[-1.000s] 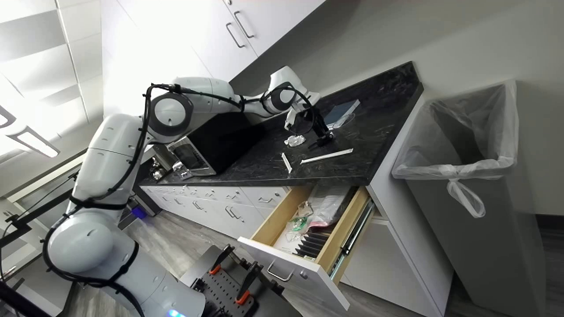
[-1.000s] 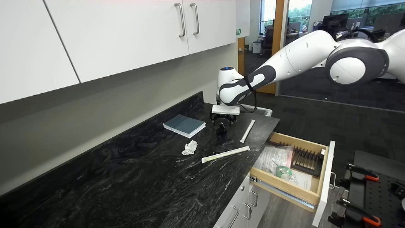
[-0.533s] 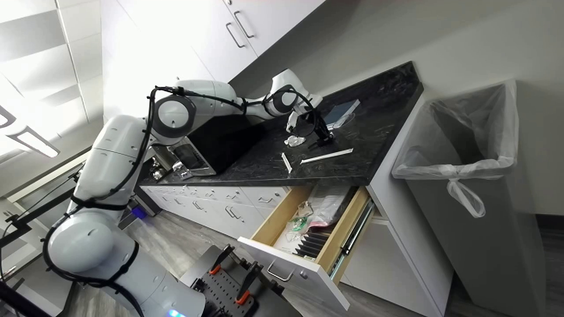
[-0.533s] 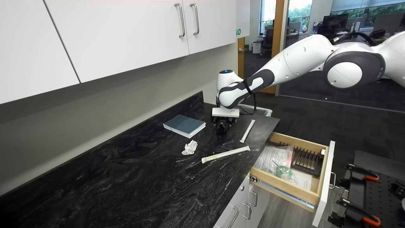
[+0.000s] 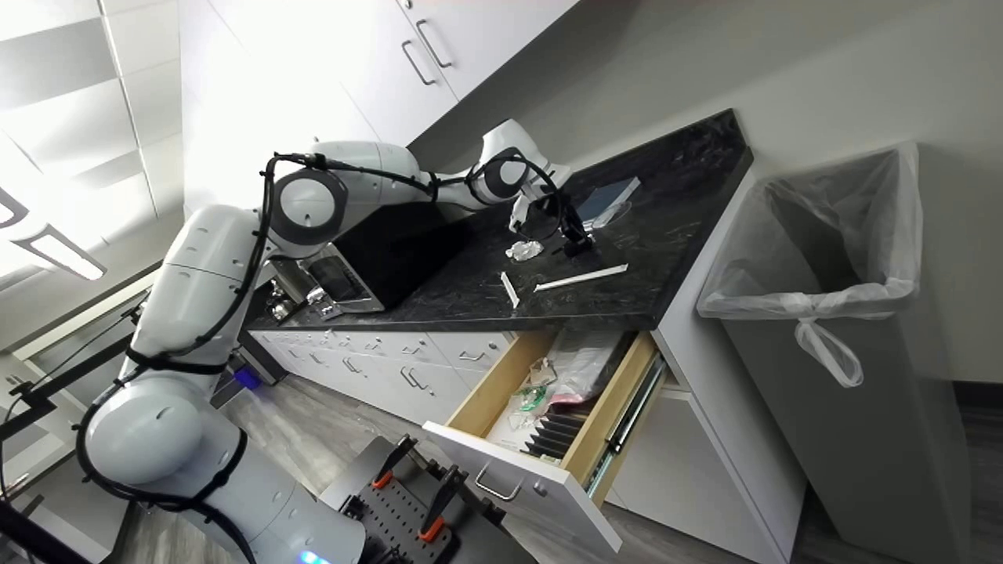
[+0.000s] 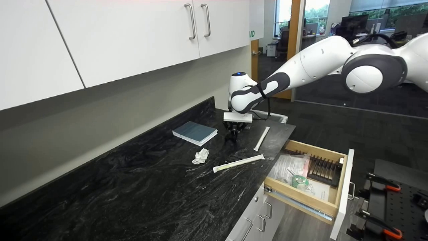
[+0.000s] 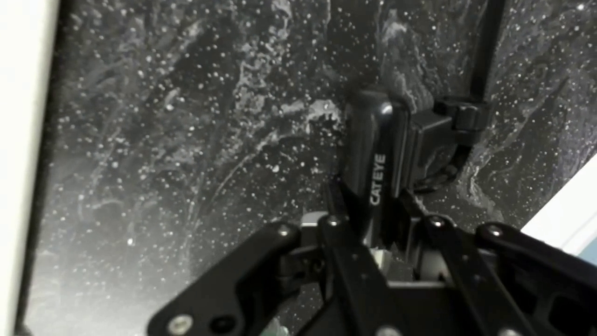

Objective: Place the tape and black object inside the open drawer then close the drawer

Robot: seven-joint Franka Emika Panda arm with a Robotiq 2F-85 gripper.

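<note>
The black object [image 7: 373, 135], a glossy rounded body lettered CATEYE with a clamp and strap at its side, is on the dark countertop. My gripper [image 7: 371, 192] has one finger on each side of its lower end, and both appear to press against it. In both exterior views the gripper [image 5: 578, 244] [image 6: 234, 135] is low over the counter, where the black object barely stands out from the fingers. The tape [image 6: 300, 181], a green and clear ring, lies inside the drawer [image 6: 343, 197]. That drawer is pulled far out, its white front [image 5: 548, 513] facing away from the counter.
Near the gripper are a blue book [image 6: 195, 133], crumpled white paper [image 6: 200, 156] and two white wrapped sticks, one long stick [image 6: 238, 163] close to the counter edge. Plastic bags and a black slotted rack [image 6: 323, 170] share the drawer. A lined trash bin [image 5: 815, 313] stands beside the counter end.
One second ago the gripper was above the black object with jaws wide apart. It has come down around it, the jaws have narrowed onto it, and the wrist has risen very slightly since.
</note>
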